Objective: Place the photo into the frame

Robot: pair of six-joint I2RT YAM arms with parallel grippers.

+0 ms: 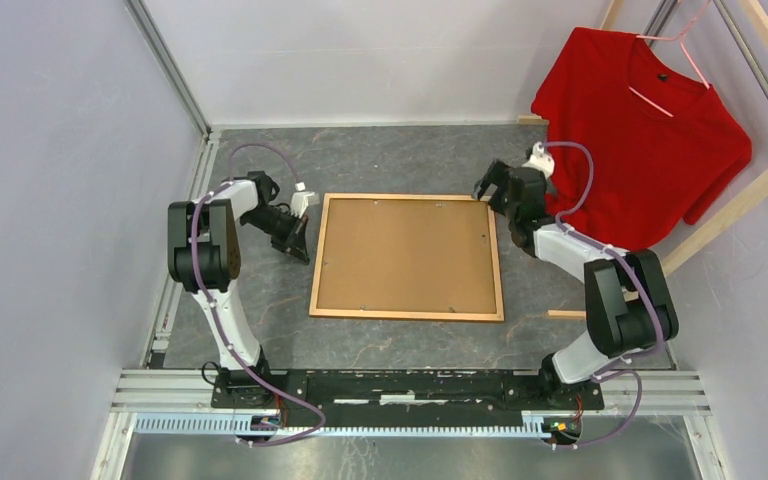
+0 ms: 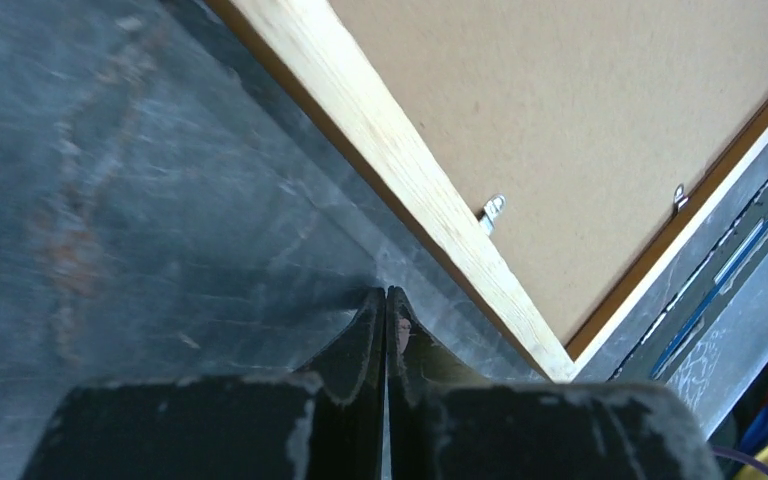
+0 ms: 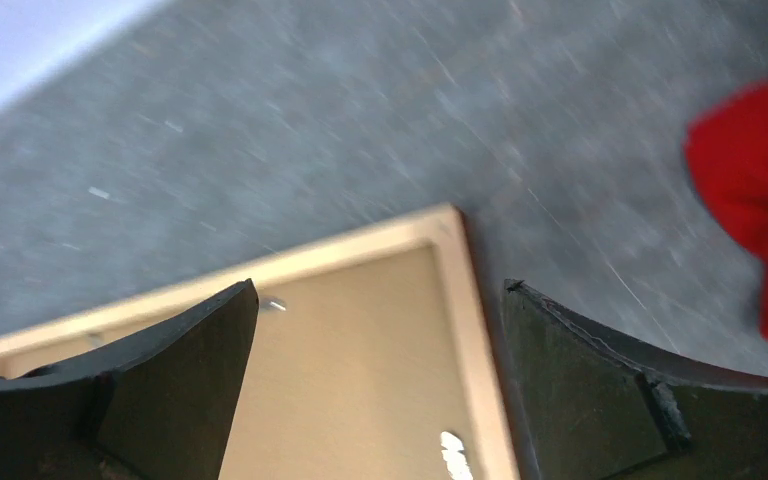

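Note:
The orange-brown wooden frame (image 1: 406,315) lies flat on the dark table with its back up, and a plain brown backing board (image 1: 408,255) fills it. The photo is hidden or out of view. My left gripper (image 1: 302,252) is shut with nothing visible in it, low over the table just outside the frame's left rail (image 2: 400,170), about midway along it. My right gripper (image 1: 488,190) is open and empty, hovering above the frame's far right corner (image 3: 450,225). The backing board (image 3: 360,370) shows between its fingers. Small metal tabs (image 2: 492,210) sit along the board's edge.
A red T-shirt (image 1: 640,130) hangs on a pink hanger from a pale wooden clothes rack (image 1: 750,185) at the back right, close to my right arm. It also shows in the right wrist view (image 3: 760,190). Grey walls enclose the table on the left and back.

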